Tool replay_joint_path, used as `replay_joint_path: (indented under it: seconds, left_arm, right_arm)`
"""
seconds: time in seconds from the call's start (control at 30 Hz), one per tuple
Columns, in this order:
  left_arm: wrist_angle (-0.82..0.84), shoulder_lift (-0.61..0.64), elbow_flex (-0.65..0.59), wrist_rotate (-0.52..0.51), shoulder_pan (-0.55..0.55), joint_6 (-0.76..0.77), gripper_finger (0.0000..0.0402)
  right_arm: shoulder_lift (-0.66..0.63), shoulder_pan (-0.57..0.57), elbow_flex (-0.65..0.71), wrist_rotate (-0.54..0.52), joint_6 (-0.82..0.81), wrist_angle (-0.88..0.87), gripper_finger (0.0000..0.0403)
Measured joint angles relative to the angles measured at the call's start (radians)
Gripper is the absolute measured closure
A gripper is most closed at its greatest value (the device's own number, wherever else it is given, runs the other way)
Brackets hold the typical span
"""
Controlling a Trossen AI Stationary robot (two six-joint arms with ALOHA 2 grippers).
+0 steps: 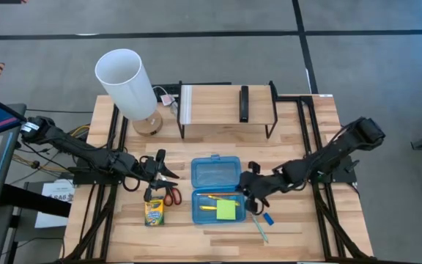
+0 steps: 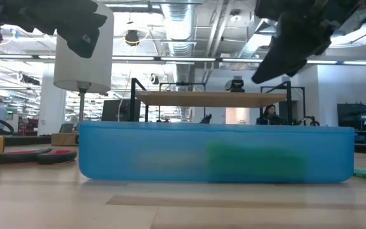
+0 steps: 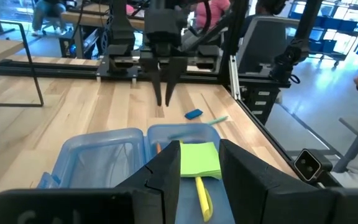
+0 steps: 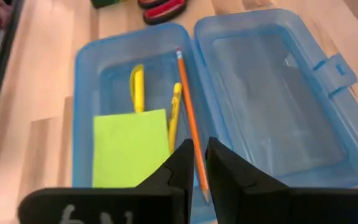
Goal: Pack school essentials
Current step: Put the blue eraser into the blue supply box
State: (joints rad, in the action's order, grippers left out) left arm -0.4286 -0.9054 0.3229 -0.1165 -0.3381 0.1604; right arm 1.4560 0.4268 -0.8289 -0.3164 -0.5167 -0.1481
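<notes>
Two slim yellow markers in translucent case, both grippers' fingers slightly parted, empty.

Both arms reach inward over the bench, raised. Left gripper jaws slightly apart, empty. Right gripper jaws nearly together, a narrow gap, empty.

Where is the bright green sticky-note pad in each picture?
High view: the sticky-note pad lies in the blue case's near half.
Low view: a green blur behind the case wall.
Left wrist view: inside the case, centre.
Right wrist view: lower left, beside the yellow markers.
Shared landmark: the blue case.
</notes>
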Motion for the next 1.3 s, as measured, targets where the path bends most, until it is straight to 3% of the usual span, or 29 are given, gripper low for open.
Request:
replay_joint_path:
  seconds: [0.47,1.3]
  left_arm:
    - [0.019,0.000,0.000,-0.001,0.000,-0.007,0.0304]
    - [0.016,0.000,0.000,-0.010,0.000,-0.017,0.0304]
  right_arm:
    - [-0.030,0.020,0.070,0.033,0.130,0.308,0.0340]
    - [-0.043,-0.015,0.070,0.044,0.163,0.319,0.0340]
